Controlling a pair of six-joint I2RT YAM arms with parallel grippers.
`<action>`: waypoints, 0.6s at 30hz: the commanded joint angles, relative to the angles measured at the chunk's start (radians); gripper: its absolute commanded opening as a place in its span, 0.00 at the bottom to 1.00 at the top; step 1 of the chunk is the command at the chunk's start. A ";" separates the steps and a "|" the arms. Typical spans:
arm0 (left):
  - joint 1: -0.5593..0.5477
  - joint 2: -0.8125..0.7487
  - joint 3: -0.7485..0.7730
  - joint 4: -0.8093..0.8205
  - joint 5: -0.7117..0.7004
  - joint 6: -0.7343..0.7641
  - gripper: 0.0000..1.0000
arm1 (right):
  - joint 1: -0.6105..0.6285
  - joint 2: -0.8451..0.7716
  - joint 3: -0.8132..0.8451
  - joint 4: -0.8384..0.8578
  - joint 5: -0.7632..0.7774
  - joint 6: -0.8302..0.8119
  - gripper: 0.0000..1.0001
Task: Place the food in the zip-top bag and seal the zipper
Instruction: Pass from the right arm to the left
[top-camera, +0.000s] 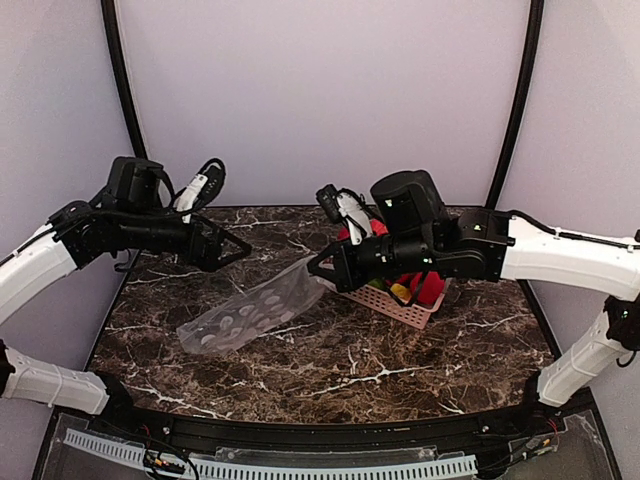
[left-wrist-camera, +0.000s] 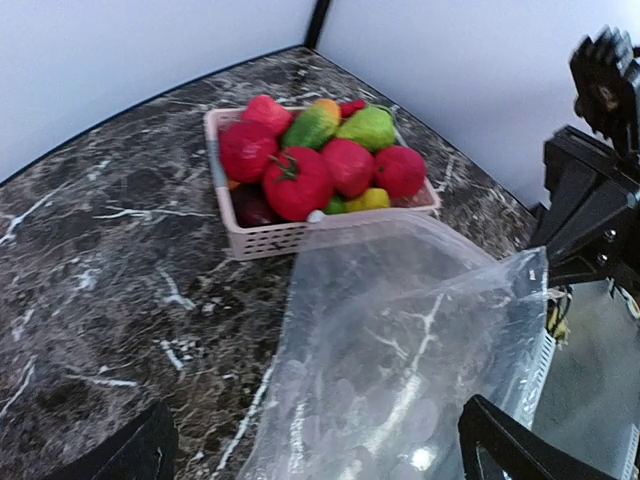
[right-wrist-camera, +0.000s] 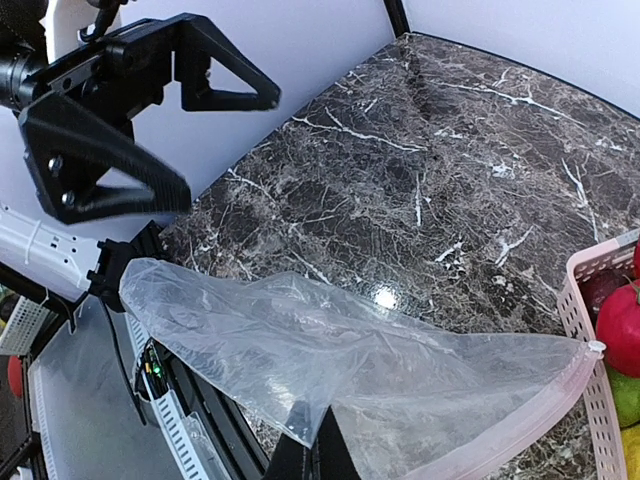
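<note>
The food (left-wrist-camera: 298, 182), glossy red and green toy fruits, fills a pink lattice basket (left-wrist-camera: 262, 238). The clear zip-top bag (top-camera: 250, 312), printed with whitish dots, lies slanted on the marble, its mouth end raised toward the basket. My right gripper (right-wrist-camera: 322, 420) is shut on the bag's edge (right-wrist-camera: 300, 420) near the mouth, lifting it. The zipper (right-wrist-camera: 535, 418) runs as a pale pink strip along the mouth. My left gripper (top-camera: 235, 255) hovers open above the table left of the bag, holding nothing; the bag (left-wrist-camera: 400, 340) lies between and beyond its fingers (left-wrist-camera: 510, 448).
The basket (top-camera: 400, 305) stands at the right rear of the marble table, partly under the right arm (top-camera: 450, 250). Grey walls close off the back and sides. A black rail with a white slotted strip (top-camera: 300, 465) runs along the near edge.
</note>
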 joint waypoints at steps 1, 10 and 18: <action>-0.133 0.082 0.088 -0.019 0.080 0.038 0.99 | -0.010 0.017 0.028 -0.060 -0.042 -0.068 0.00; -0.277 0.218 0.178 0.008 0.095 0.005 0.99 | -0.016 0.015 0.036 -0.086 -0.003 -0.034 0.00; -0.295 0.291 0.241 -0.116 0.002 0.034 0.85 | -0.028 -0.002 0.050 -0.091 -0.019 -0.031 0.00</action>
